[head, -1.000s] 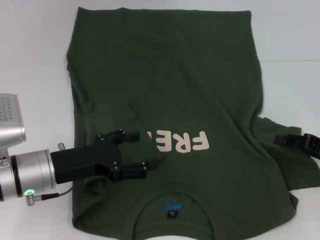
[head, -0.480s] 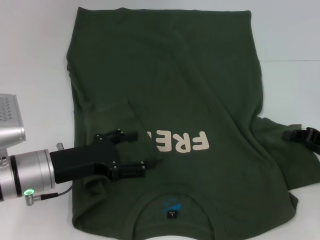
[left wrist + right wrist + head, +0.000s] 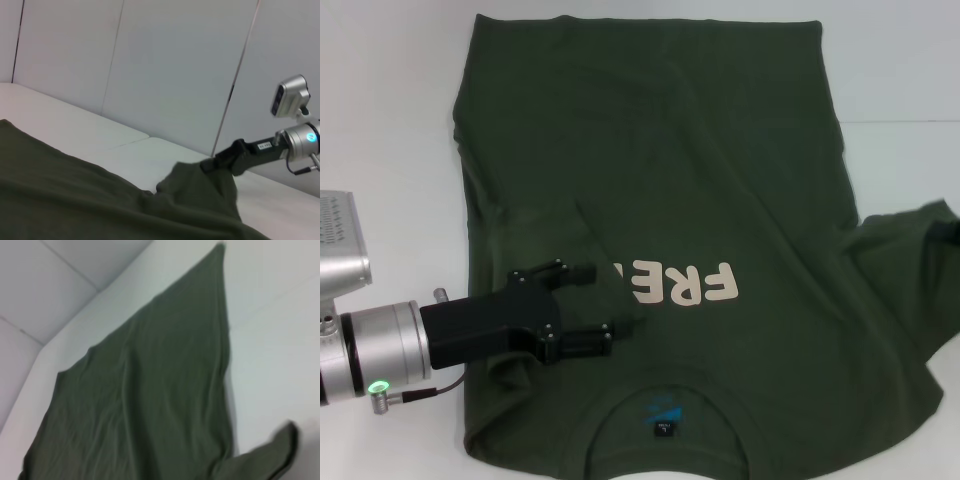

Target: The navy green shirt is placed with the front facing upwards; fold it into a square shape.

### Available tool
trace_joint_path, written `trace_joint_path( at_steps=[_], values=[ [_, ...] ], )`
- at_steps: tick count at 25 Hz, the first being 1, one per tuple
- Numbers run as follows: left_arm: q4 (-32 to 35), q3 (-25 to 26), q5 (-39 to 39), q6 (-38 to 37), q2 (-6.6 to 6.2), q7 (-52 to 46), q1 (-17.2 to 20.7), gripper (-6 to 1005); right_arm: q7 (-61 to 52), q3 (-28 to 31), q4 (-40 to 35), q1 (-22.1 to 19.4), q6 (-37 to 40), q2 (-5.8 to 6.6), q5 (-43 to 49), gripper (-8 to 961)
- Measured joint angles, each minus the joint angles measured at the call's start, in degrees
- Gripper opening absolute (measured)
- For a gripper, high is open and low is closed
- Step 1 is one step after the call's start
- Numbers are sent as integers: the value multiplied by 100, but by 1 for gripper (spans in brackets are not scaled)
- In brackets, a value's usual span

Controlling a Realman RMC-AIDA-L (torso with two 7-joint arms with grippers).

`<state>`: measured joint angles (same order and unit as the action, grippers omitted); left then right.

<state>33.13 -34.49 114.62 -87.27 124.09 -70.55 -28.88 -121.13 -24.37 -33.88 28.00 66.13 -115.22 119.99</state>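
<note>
The navy green shirt (image 3: 660, 230) lies spread on the white table (image 3: 390, 110), front up, with the cream "FREE!" lettering (image 3: 675, 283) across the chest and the neck label (image 3: 663, 428) at the collar on the near edge. Its left sleeve is folded inward over the chest, covering the end of the lettering. The left gripper (image 3: 595, 305) hovers over that folded sleeve, its two black fingers spread apart and holding nothing. The right gripper (image 3: 212, 163) shows in the left wrist view at the shirt's right sleeve (image 3: 910, 235), its fingers closed on the sleeve tip, which is lifted off the table.
</note>
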Motion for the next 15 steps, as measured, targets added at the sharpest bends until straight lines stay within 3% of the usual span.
trace_joint_path(
  at_steps=[4,15],
  values=[
    [0,13,-4,-7,1,-22,0,934,114,-42,40,160,-208,89,-8,32],
    [-59,37,-20,-6,1,-37,3,933,323,-190,0,333,-673,98,28,51]
  ],
)
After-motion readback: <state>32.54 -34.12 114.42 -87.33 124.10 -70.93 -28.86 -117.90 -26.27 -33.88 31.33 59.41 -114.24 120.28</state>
